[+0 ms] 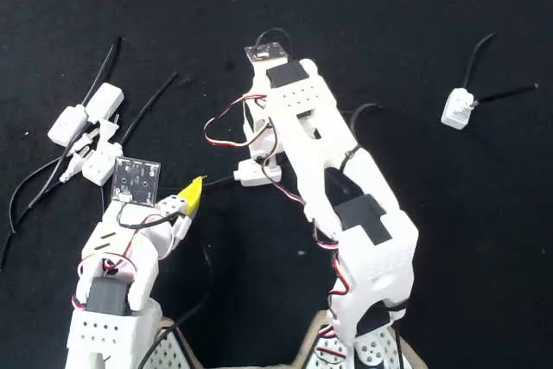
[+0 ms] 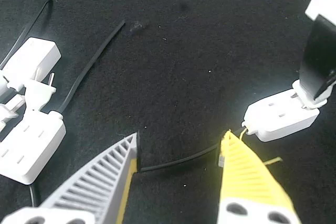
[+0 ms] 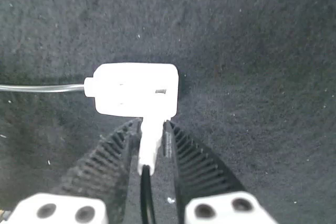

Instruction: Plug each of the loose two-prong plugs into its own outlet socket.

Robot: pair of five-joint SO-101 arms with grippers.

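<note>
The plug (image 3: 150, 148) sits end-on against the slotted top of the socket (image 3: 135, 88), body touching the block, prongs hidden. I cannot tell how deep they are, or whether they are in the slots at all.

What worries me most is that the socket lies loose on the table (image 1: 389, 41) with nothing holding it. If I push further down, it may simply tip or shift on the cloth instead of taking the prongs. A slight tilt in my grip could also jam one prong at the slot's edge and swing the block round. And if I let go before the plug is home, its stiff black lead, which runs back between my fingers, may lever it out again.

My right tool (image 3: 151, 128) is closed narrow on the plug, one finger on each flat side, with the socket just beyond the fingertips.

My left tool (image 2: 180, 137) stands wide and holds nothing. A cord (image 2: 176, 162) lies on the table across the gap between its fingers and runs toward the socket (image 2: 281, 114), which rests just past the yellow finger, apart from it. So that side gives the block no support, as I judge it.

Further off, the spare plugs and sockets (image 1: 86, 127) lie in a cluster to the left, and one more pair (image 1: 458, 110) is well apart on the right.
</note>
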